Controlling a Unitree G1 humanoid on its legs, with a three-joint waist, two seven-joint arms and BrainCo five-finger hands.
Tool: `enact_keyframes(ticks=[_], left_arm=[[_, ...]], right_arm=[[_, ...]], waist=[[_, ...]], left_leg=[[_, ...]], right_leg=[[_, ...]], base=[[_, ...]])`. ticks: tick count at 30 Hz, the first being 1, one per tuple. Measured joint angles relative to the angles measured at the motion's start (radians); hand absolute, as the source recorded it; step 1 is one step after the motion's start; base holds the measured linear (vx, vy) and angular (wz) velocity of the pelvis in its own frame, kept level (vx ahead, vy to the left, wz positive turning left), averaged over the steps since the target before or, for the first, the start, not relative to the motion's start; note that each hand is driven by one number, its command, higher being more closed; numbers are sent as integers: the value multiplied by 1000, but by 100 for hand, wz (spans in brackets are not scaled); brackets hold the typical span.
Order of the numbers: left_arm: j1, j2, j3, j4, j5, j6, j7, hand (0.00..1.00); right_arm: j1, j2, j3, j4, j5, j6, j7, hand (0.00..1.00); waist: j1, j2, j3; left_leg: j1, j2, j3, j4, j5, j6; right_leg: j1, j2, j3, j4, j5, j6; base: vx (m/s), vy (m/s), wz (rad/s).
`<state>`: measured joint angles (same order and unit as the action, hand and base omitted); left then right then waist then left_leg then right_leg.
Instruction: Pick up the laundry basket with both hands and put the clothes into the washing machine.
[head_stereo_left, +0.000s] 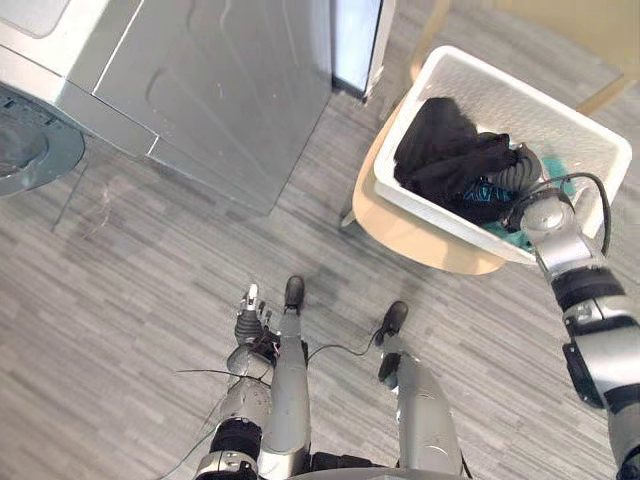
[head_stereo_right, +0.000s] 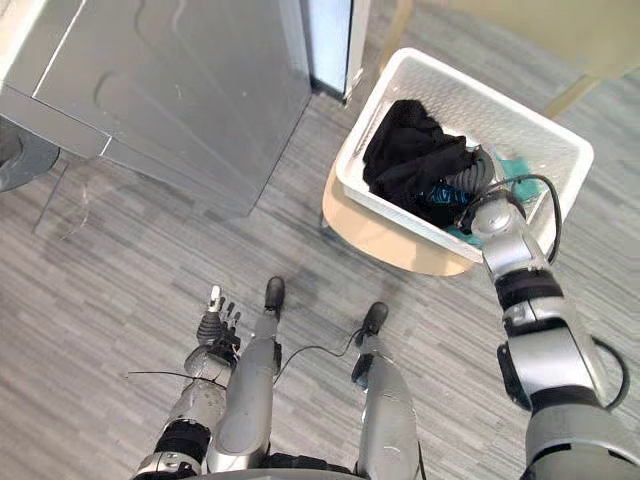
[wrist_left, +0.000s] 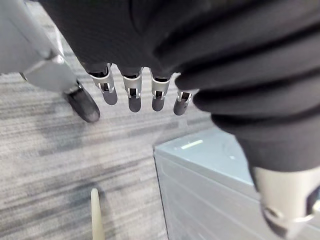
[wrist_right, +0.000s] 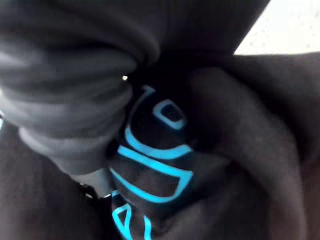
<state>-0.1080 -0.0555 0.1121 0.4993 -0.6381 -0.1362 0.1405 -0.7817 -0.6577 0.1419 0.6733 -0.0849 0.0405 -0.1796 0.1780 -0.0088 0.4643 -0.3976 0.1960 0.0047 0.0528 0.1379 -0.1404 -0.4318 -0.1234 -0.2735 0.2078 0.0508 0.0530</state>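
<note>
**Basket not yet lifted; one robot hand among the clothes**

Nearest the robot, the left robot hand (head_stereo_left: 250, 315) hangs low at its side above the grey plank floor (head_stereo_left: 150, 330). Its own wrist view shows it open, fingers (wrist_left: 130, 92) straight and loose, holding nothing.

Farther out on the right, the white laundry basket (head_stereo_left: 520, 105) sits on a pale wooden seat (head_stereo_left: 420, 235). The clothes (head_stereo_left: 440, 150) are piled inside it, mostly black with some teal cloth near the closer rim. The right robot hand (head_stereo_left: 515, 172) reaches down into the basket and lies against this pile. Its wrist view looks straight onto a black garment with blue print (wrist_right: 155, 150). Whether this robot hand grips any cloth cannot be told, as it is buried in the pile.

Farthest, on the left, stands the silver washing machine (head_stereo_left: 220, 90), well apart from the basket.

Judged from this, the task is at its start. The basket rests on the seat and no clothes have left it. A two-handed hold needs the left robot hand to come across to the basket, and then the carry and the loading remain.
</note>
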Motion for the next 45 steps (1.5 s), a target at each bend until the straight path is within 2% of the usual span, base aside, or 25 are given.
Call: enact_keyframes(ticks=[2, 5, 8, 9, 11, 13, 16, 18, 20, 21, 24, 26, 28, 30, 32, 34, 35, 39, 45], left_arm=[[24, 14, -12, -67, 54, -2, 17, 0], [73, 52, -34, -152, 101, -5, 17, 0], [123, 77, -32, -199, 110, -6, 17, 0], [141, 80, -30, -231, 110, -4, 17, 0], [161, 80, -28, -271, 110, -5, 17, 0], [177, 81, -16, -332, 112, -5, 19, 0], [176, 94, 9, -445, 225, -5, 18, 0], [177, 145, 3, -530, 307, -5, 6, 0], [174, 199, -15, -574, 341, -6, -22, 0], [165, 240, -43, -582, 357, -16, -53, 0], [143, 311, -107, -583, 400, -30, -111, 0], [94, 350, -192, -571, 418, -45, -148, 0], [48, 384, -253, -536, 416, -50, -173, 0], [-37, 431, -339, -459, 409, -49, -214, 0], [-110, 447, -415, -372, 342, -40, -261, 0], [-169, 442, -486, -297, 276, -23, -276, 0], [-219, 423, -537, -242, 232, 1, -275, 0], [-317, 370, -600, -142, 171, 32, -262, 0], [-437, 351, -673, -102, 55, 69, -223, 0]], right_arm=[[97, 34, -157, -140, -1, -4, -61, 100], [177, 80, -272, -258, -3, -15, -110, 100], [282, 138, -363, -371, -22, -22, -148, 100], [340, 161, -394, -439, -69, -23, -150, 100], [406, 186, -427, -509, -107, -27, -150, 100], [468, 219, -463, -590, -130, -35, -150, 100], [556, 274, -509, -713, -139, -62, -138, 100], [617, 295, -530, -790, -108, -88, -99, 100], [653, 305, -528, -826, -62, -114, -62, 100], [670, 305, -527, -847, -12, -128, -26, 100], [672, 302, -509, -876, 84, -160, 40, 100], [655, 284, -436, -897, 135, -191, 88, 100], [630, 262, -369, -898, 176, -197, 119, 100], [573, 238, -276, -898, 233, -200, 156, 100], [505, 235, -196, -898, 290, -204, 186, 100], [460, 235, -124, -898, 329, -213, 192, 100], [423, 235, -65, -900, 357, -213, 205, 100], [372, 240, 48, -905, 420, -212, 208, 100], [326, 298, 122, -905, 479, -209, 205, 100]], waist=[[-10, -3, 0], [-32, -18, -17], [-48, -44, -89], [-60, -51, -119], [-68, -54, -165], [-91, -54, -217], [-115, -53, -267], [-142, -44, -296], [-164, -39, -323], [-164, -36, -338], [-168, -25, -368], [-182, -16, -380], [-196, -13, -387], [-203, -13, -387], [-218, -13, -387], [-223, -13, -387], [-224, -12, -387], [-226, -12, -387], [-228, -11, -386]], left_leg=[[49, -6, 6, -3, -7, 7], [95, -7, 14, -6, -14, 9], [134, -14, 26, -21, -31, 19], [164, -22, 29, -22, -44, 24], [184, -29, 37, -26, -53, 27], [211, -39, 39, -46, -52, 26], [268, -51, 56, -59, -59, 34], [313, -57, 62, -80, -61, 37], [342, -58, 81, -94, -64, 36], [358, -58, 90, -94, -71, 35], [379, -58, 125, -96, -82, 33], [399, -58, 151, -102, -84, 34], [404, -59, 163, -106, -84, 34], [406, -59, 186, -108, -85, 32], [405, -60, 197, -112, -85, 32], [404, -59, 202, -114, -85, 32], [399, -60, 204, -115, -84, 32], [396, -60, 205, -115, -84, 32], [396, -63, 199, -115, -84, 32]], right_leg=[[47, 0, 3, -5, -5, 7], [91, 2, 10, -16, -7, 8], [122, 7, 28, -40, -3, 14], [152, 4, 34, -49, -6, 20], [174, -2, 38, -61, -9, 27], [197, -10, 37, -74, -12, 35], [242, -19, 52, -81, -15, 40], [280, -23, 59, -96, -18, 44], [299, -22, 71, -108, -19, 47], [305, -20, 86, -110, -19, 47], [308, -17, 118, -118, -13, 52], [325, -12, 142, -155, 10, 55], [332, -9, 153, -179, 27, 55], [332, -4, 175, -209, 50, 56], [331, -1, 189, -231, 66, 58], [330, 0, 195, -241, 80, 51], [326, 0, 198, -248, 87, 52], [322, 0, 198, -248, 88, 51], [324, -1, 198, -249, 88, 51]], base=[[-50, -11, -5], [-22, -5, -7], [58, 2, -15], [89, 18, -5], [93, 36, -3], [137, 47, 2], [103, 30, -9], [112, 20, -9], [63, 22, -19], [58, 23, -33], [21, 18, -38], [-6, 16, -32], [-32, 16, -25], [-52, 3, -32], [-57, -5, -21], [-29, -4, -11], [-13, -4, -5], [-2, -1, -1], [0, 0, 0]])
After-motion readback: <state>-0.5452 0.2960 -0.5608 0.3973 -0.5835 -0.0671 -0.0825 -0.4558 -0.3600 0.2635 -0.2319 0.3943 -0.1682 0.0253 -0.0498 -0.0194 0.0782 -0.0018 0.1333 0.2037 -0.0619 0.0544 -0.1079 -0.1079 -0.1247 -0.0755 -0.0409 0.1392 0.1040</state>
